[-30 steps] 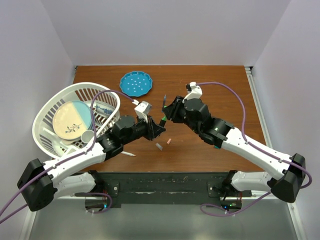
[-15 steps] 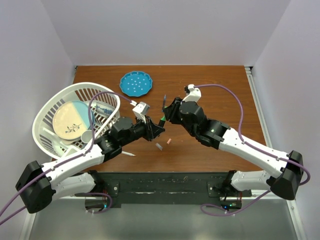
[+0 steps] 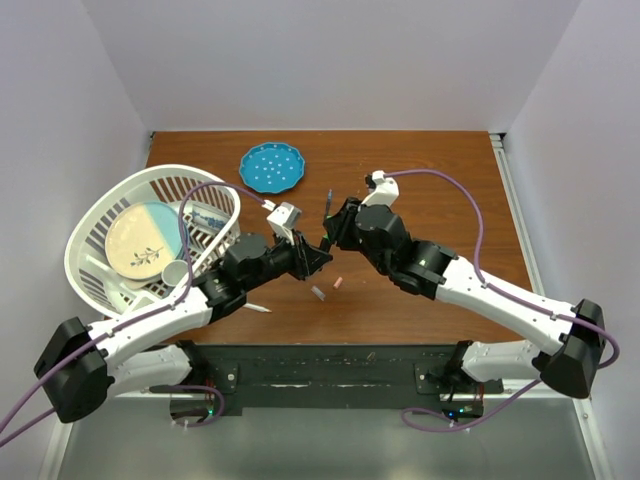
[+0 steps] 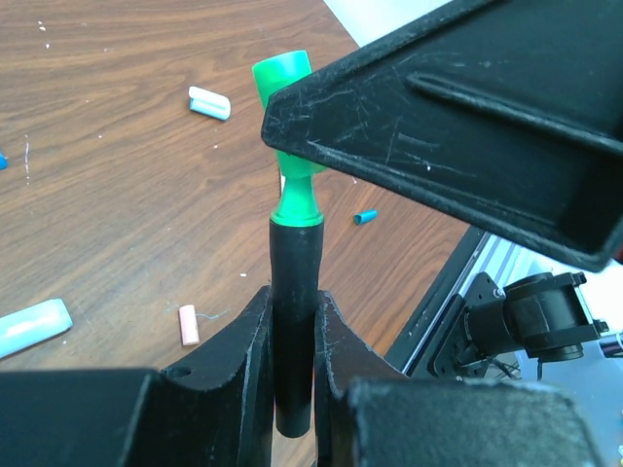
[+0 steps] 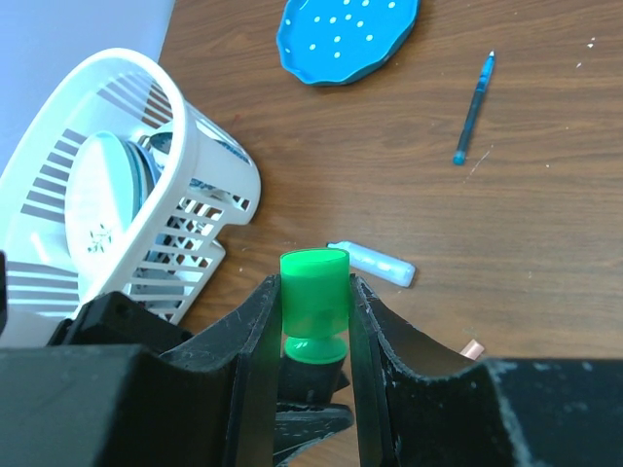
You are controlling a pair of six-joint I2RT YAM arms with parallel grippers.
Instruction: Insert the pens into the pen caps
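My left gripper (image 4: 292, 297) is shut on a dark pen barrel (image 4: 294, 263) that stands upright between its fingers. The barrel ends in a green collar (image 4: 297, 208). My right gripper (image 5: 314, 287) is shut on a green pen cap (image 5: 314, 277), which sits directly on that collar, in line with the pen. In the top view the two grippers (image 3: 316, 256) (image 3: 330, 232) meet above the table's middle, with the green cap (image 3: 324, 243) between them. A teal pen (image 5: 474, 107) lies loose beyond them.
A light blue cap (image 5: 375, 263), a pink cap (image 3: 339, 283) and a grey cap (image 3: 318, 293) lie on the wood near the grippers. A white pen (image 3: 255, 308) lies near the left arm. A blue dotted plate (image 3: 272, 167) sits at the back, a white basket (image 3: 100, 215) of dishes at left.
The right arm has shifted slightly left, closer to the left gripper. Both grippers have kept their hold on the pen and the green cap.
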